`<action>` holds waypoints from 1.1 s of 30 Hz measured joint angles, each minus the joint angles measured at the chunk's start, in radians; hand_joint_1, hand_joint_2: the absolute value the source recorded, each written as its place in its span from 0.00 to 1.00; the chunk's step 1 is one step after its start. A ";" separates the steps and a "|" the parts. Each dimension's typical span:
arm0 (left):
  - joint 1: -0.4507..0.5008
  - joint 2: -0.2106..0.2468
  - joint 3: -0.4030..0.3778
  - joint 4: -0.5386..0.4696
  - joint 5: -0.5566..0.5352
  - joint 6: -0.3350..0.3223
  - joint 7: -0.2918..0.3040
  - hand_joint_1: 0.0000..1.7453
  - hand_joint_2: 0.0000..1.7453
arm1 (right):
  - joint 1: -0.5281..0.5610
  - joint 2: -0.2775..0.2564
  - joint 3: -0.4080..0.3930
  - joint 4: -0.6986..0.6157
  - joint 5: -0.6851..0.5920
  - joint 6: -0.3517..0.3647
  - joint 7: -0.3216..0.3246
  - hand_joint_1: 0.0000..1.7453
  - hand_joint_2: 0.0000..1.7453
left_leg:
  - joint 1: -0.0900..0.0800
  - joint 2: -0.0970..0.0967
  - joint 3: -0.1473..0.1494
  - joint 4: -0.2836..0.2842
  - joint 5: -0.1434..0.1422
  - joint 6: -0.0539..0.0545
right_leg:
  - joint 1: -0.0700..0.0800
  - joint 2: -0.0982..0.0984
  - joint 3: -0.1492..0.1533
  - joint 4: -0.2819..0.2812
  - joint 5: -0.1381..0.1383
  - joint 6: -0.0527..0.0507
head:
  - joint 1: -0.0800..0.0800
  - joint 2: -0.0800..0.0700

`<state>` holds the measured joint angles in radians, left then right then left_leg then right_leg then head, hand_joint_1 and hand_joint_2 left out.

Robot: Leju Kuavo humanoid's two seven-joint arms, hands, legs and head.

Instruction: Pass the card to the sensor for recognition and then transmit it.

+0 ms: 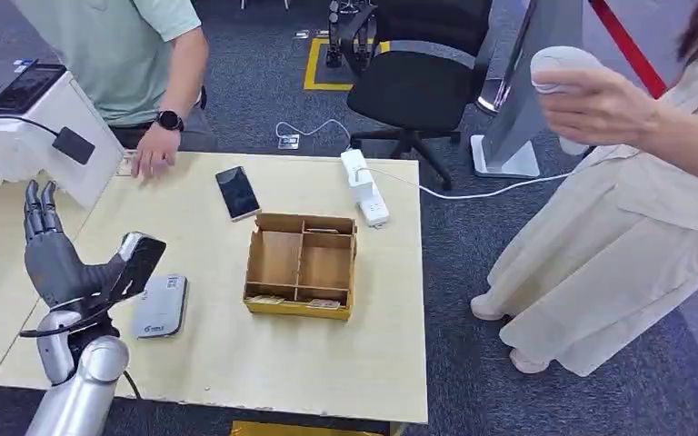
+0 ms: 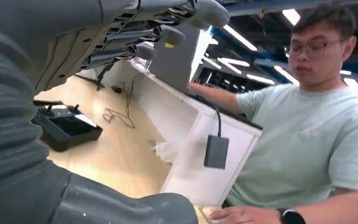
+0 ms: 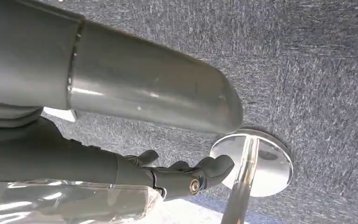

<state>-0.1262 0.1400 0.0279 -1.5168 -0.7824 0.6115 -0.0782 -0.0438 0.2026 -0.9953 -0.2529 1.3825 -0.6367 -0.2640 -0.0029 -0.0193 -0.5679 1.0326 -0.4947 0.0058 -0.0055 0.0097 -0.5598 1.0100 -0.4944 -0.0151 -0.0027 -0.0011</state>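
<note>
A grey-white device [image 1: 159, 307] lies flat on the pale wooden table [image 1: 236, 363] near its front left corner. My left hand [image 1: 64, 259] is raised just left of the device, fingers pointing up and thumb spread toward it, holding nothing. The sensor [image 1: 73, 145], a small black box on a cable, hangs on the slanted white stand [image 1: 91, 177] beyond the hand; the left wrist view shows the sensor [image 2: 216, 151] past my spread fingers [image 2: 168, 35]. My right hand [image 3: 177, 175] hangs over grey carpet, fingers loosely bent with nothing in them.
A cardboard divider box [image 1: 300, 263] sits mid-table, with a phone [image 1: 237, 193] and a power strip [image 1: 363, 186] behind it. A seated person rests a hand [image 1: 154, 154] on the far edge. Another person [image 1: 618, 209] stands right, holding a white device. A stanchion base [image 3: 256, 161] stands near my right hand.
</note>
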 joint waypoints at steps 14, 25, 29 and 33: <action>0.135 -0.008 0.025 -0.111 -0.067 0.013 -0.050 0.00 1.00 | 0.011 0.008 -0.003 -0.003 -0.010 0.003 0.002 0.00 0.00 | 0.000 0.000 0.000 0.000 0.000 0.000 | 0.000 0.000 0.000 0.000 0.000 0.000 | 0.000 0.000; 0.235 0.002 0.021 -0.149 -0.193 -0.070 -0.033 0.00 1.00 | 0.015 0.014 -0.015 -0.014 -0.013 0.014 -0.008 0.00 0.00 | 0.000 0.000 0.000 0.000 0.000 0.001 | 0.000 0.000 0.000 0.000 0.000 0.000 | 0.000 0.000; 0.246 0.002 0.009 -0.149 -0.216 -0.080 -0.032 0.00 1.00 | 0.015 0.014 -0.020 -0.016 -0.013 0.014 -0.010 0.00 0.00 | 0.000 0.000 0.000 0.000 0.000 0.001 | 0.000 0.000 0.000 0.000 0.000 0.000 | 0.000 0.000; 0.247 0.002 -0.015 -0.149 -0.230 -0.092 -0.029 0.00 1.00 | 0.015 0.014 -0.026 -0.016 -0.014 0.014 -0.011 0.00 0.00 | 0.000 0.000 0.000 0.000 0.000 0.001 | 0.000 0.000 0.000 0.000 0.000 0.000 | 0.000 0.000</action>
<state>0.1209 0.1423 0.0126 -1.6663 -1.0120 0.5196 -0.1072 -0.0289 0.2167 -1.0216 -0.2689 1.3688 -0.6226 -0.2754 -0.0030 -0.0193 -0.5678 1.0327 -0.4951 0.0064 -0.0055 0.0094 -0.5599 1.0099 -0.4945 -0.0150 -0.0027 -0.0011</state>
